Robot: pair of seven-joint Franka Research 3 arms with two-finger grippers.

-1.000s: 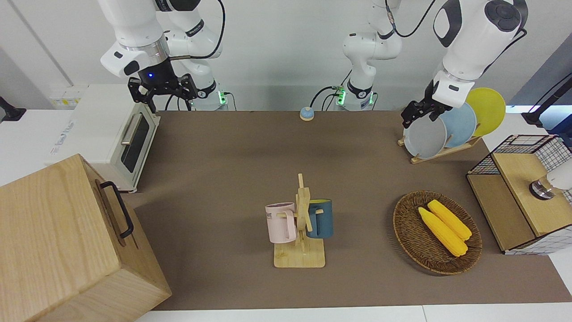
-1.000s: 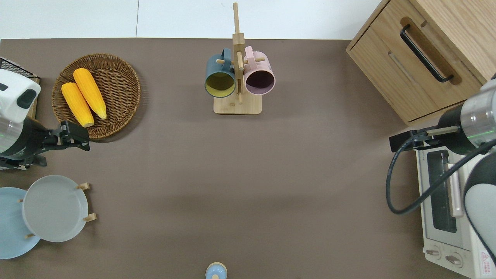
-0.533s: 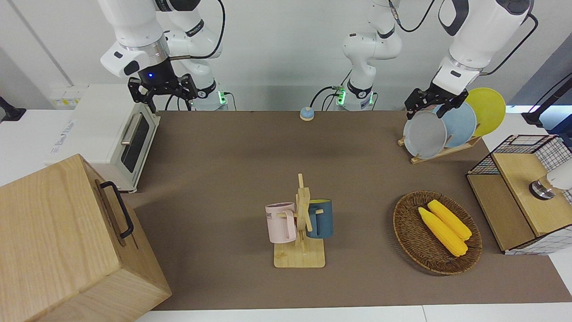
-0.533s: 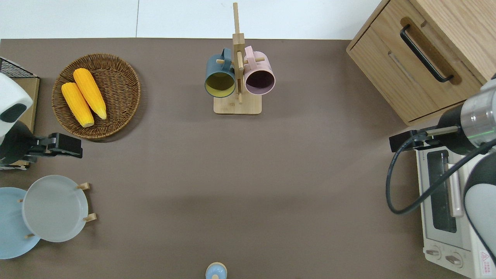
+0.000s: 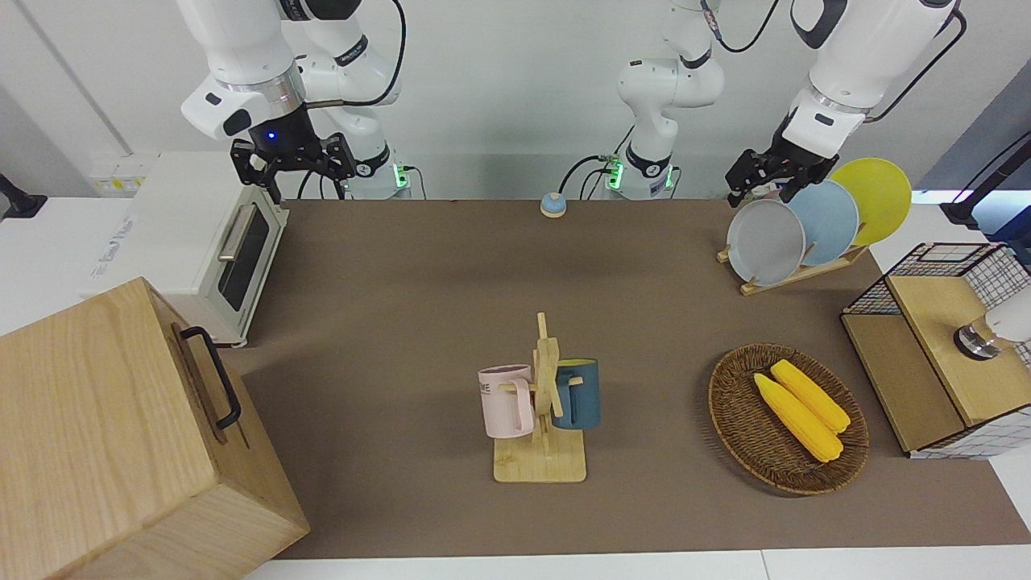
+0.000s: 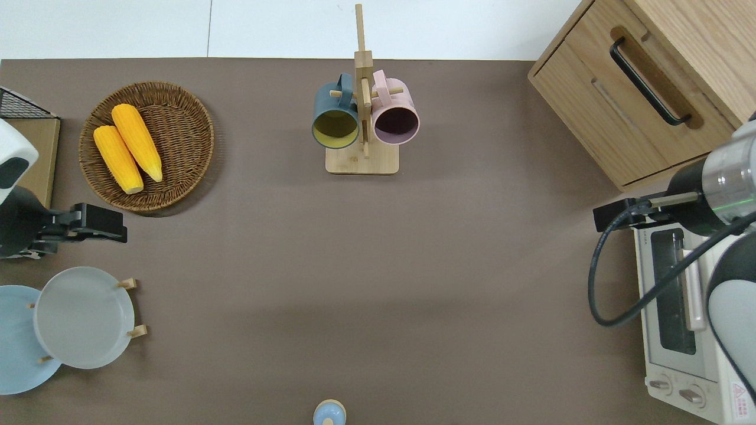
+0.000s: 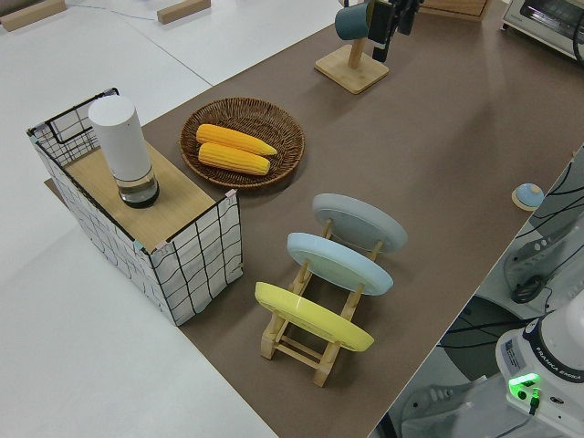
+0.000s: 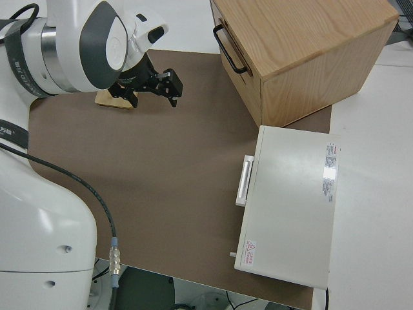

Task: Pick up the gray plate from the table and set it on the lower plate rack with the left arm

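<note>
The gray plate (image 5: 765, 242) leans in the lowest slot of the lower plate rack (image 5: 793, 276), which stands on the table (image 5: 403, 282) at the left arm's end. The plate also shows in the overhead view (image 6: 82, 317) and the left side view (image 7: 359, 222). My left gripper (image 5: 759, 179) is open and empty, up in the air. In the overhead view it (image 6: 100, 223) is over bare table between the gray plate and the corn basket. My right gripper (image 5: 294, 161) is open and parked.
A light blue plate (image 5: 830, 221) and a yellow plate (image 5: 882, 193) fill the rack's higher slots. A wicker basket (image 5: 785, 419) with two corn cobs, a wire crate (image 5: 942, 346), a mug stand (image 5: 541, 403), a toaster oven (image 5: 193, 242) and a wooden cabinet (image 5: 105, 435) stand around.
My left gripper has risen slightly, already clear of the gray plate. The gray plate stays in the rack. The right arm has not moved.
</note>
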